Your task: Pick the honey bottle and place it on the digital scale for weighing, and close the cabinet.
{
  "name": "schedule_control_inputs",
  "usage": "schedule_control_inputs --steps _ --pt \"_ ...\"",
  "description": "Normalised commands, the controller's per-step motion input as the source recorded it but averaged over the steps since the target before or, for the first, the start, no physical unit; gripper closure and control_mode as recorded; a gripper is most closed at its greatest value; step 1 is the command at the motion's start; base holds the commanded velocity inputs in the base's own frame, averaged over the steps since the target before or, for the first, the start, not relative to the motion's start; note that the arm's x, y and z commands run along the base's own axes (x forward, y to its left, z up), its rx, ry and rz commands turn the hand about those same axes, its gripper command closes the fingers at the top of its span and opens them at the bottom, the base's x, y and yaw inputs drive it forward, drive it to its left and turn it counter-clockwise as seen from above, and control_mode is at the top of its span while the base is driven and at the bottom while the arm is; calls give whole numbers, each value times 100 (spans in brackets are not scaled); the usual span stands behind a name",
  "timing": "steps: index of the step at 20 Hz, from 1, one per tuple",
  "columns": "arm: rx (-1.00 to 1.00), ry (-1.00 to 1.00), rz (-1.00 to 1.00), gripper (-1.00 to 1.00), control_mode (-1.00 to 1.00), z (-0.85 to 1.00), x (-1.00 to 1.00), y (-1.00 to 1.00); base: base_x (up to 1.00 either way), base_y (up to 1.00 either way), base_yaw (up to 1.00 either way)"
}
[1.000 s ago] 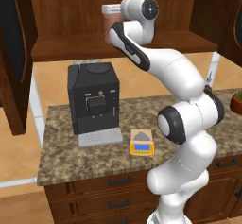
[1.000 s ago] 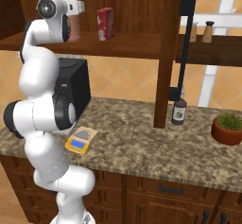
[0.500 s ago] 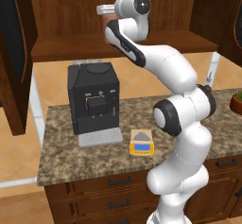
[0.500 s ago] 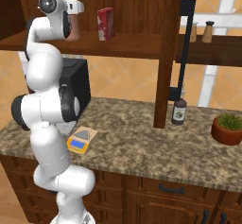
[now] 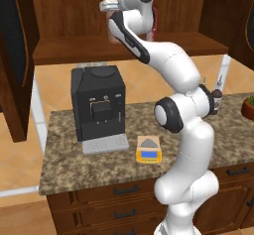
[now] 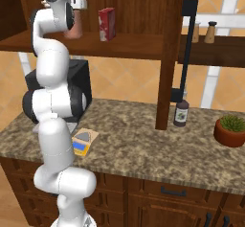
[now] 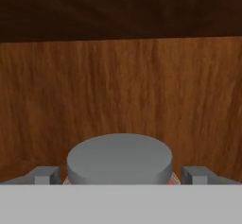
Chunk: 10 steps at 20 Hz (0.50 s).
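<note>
**Gripper astride the honey bottle on the cabinet shelf**

In the hand view we look down on the grey screw lid of the honey bottle, with our gripper set around it: one finger tip shows to the left of the lid and the other to the right. The jaws stand wide, about the width of the jar. We cannot tell whether the pads press on the jar's sides or stand just clear of them.

In the right base view the honey bottle stands upright on the shelf of the cabinet, partly hidden by our arm, with a red-and-white carton upright beside it on the same shelf. The cabinet door hangs open, its black bar handle showing.

Down on the granite counter, the digital scale lies flat just beside the black coffee machine, with its weighing plate bare. In the right base view a dark bottle and a potted plant stand farther along the counter.
</note>
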Motion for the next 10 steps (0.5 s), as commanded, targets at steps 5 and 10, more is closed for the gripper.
schedule_control_inputs --steps 5,10 --pt "0 0 0 100 -100 2 -5 0 0 0 0" --pt "2 -9 0 100 -100 0 -6 8 0 0 0"
